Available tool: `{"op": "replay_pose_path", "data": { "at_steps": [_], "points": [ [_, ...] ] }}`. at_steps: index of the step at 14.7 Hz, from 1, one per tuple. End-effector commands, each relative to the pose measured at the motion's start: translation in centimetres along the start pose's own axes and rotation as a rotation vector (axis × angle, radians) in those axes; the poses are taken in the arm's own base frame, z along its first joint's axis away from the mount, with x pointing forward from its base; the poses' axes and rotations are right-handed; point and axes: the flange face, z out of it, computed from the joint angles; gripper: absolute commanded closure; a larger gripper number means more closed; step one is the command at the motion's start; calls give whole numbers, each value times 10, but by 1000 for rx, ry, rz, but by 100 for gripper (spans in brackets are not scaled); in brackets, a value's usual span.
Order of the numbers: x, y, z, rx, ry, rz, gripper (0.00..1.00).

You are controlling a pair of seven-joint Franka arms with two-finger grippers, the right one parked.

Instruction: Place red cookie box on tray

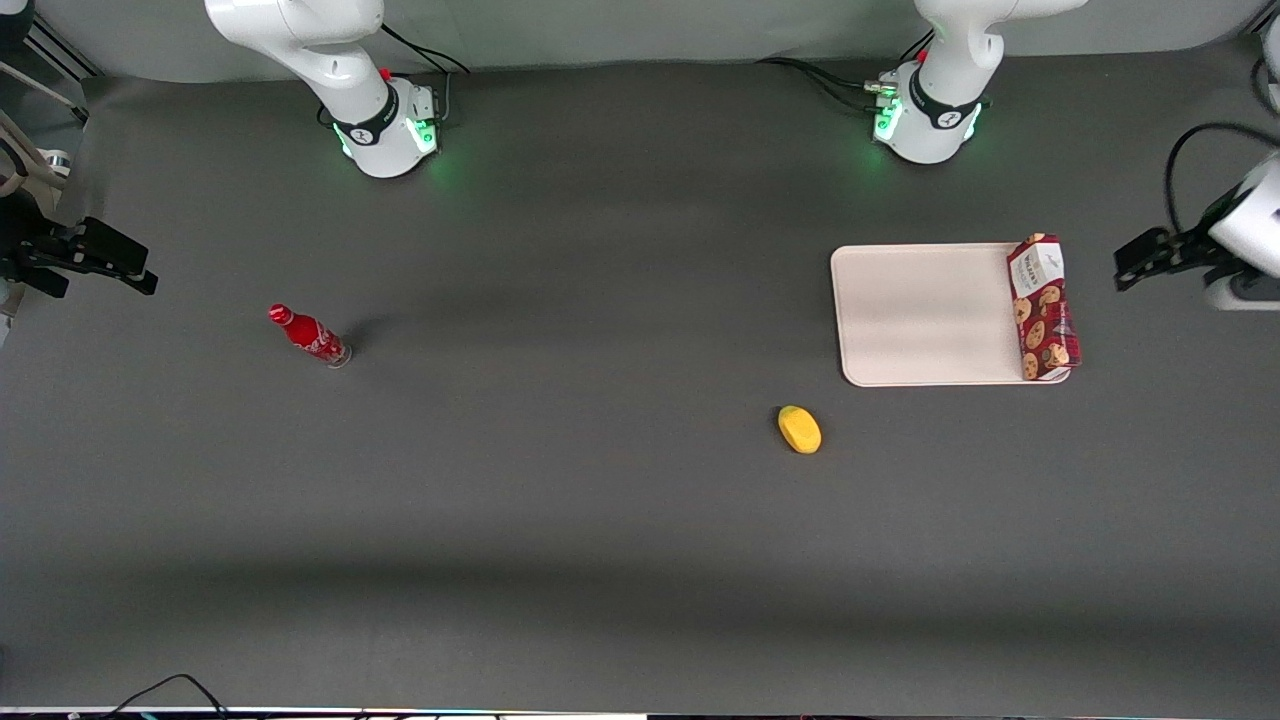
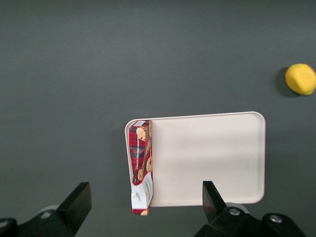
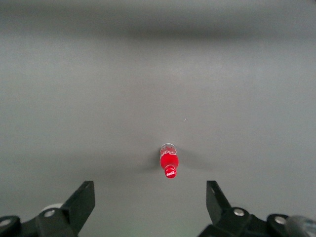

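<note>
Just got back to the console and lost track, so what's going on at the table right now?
The red cookie box already lies on the tray, along its short edge at the working arm's end, slightly overhanging the rim. The left arm's pincer is open, holds nothing, and hangs clear of the tray, out toward the working arm's end of the table. A yellow object sits on the mat nearer the front camera than the tray, and a red soda bottle stands toward the parked arm's end.

The front view is looking down from high up over the whole table [image 1: 600, 560], facing both arm bases. The left wrist cam is hanging well above the tray [image 2: 212, 158], looking straight down past its gripper [image 2: 146, 207]; both views are sharing the tray [image 1: 920, 315], the red cookie box [image 1: 1043, 306] and a yellow object [image 1: 800, 429].
</note>
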Motion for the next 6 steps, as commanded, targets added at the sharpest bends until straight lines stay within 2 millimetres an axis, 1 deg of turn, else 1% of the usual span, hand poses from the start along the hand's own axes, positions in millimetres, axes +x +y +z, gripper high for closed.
{"op": "replay_pose_path", "data": {
  "at_steps": [1, 3, 5, 6],
  "points": [
    [11, 13, -41, -6, -38, 9, 0],
    [7, 16, -53, -9, -59, 19, 0],
    [3, 19, -60, -13, -74, 26, 0],
    [3, 21, -60, -27, -77, 28, 0]
  ]
}}
